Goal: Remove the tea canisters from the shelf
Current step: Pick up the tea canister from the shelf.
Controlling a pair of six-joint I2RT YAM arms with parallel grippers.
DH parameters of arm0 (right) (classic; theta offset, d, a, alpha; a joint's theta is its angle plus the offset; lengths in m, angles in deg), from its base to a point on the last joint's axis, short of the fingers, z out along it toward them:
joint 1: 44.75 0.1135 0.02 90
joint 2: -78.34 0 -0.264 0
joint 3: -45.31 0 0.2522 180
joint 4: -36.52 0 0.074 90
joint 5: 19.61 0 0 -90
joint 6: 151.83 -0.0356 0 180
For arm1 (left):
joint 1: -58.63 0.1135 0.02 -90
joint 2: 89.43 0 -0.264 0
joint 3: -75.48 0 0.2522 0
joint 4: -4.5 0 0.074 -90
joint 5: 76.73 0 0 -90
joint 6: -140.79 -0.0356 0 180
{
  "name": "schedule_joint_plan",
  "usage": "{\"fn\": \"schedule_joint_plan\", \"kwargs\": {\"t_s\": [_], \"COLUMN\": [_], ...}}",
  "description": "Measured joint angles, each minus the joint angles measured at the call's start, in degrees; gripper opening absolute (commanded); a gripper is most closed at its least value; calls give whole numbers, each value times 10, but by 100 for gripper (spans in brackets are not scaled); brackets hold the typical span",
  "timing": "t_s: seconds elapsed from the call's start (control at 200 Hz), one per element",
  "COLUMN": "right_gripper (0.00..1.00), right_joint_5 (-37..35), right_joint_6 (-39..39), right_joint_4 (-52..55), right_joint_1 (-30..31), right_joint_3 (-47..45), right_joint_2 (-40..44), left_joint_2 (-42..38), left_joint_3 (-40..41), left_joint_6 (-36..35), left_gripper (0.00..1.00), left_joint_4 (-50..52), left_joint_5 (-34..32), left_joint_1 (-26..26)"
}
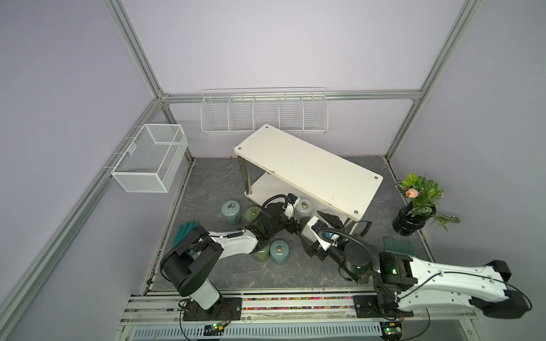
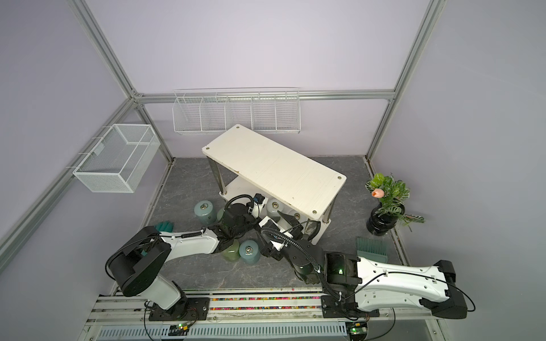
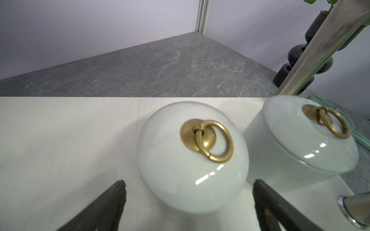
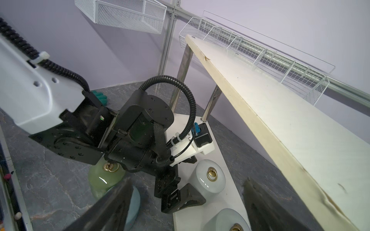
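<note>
Left pincer (image 3: 189,183), right pincer (image 4: 188,181): found spread, empty; counted four canisters (image 1: 231,212) on table (image 1: 236,274), two grey-white canisters (image 1: 303,206) remaining on shelf (image 1: 310,168).

- The top board of the shelf (image 1: 310,168) is overhanging its lower tier (image 3: 60,140), leaving a low side opening.
- A near pale canister (image 3: 192,158) and a far pale canister (image 3: 304,140) are standing just beside each other, a chrome leg (image 3: 324,50) crowding the far one.
- The left gripper (image 3: 190,183) and right gripper (image 4: 186,183), both spread wide, are crowding that opening.
- Four floor canisters (image 1: 279,251) are clustering around the left arm (image 1: 230,239).
- The tier's other end and the floor (image 3: 160,66) beyond are lying bare.
</note>
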Motion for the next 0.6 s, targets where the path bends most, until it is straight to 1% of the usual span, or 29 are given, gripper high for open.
{"fn": "schedule_joint_plan", "kwargs": {"t_s": [0.42, 0.6], "right_gripper": [89, 89], "right_joint_5": [-1, 29], "right_joint_6": [0, 1], "right_joint_4": [9, 34], "right_joint_1": [0, 0], "right_joint_3": [5, 19], "right_joint_2": [-9, -39], "left_joint_2": [82, 95], "left_joint_3": [-16, -16], "left_joint_6": [-3, -3], "left_gripper": [100, 100], "left_joint_4": [-81, -103], "left_joint_5": [-4, -5], "left_joint_1": [0, 0]}}
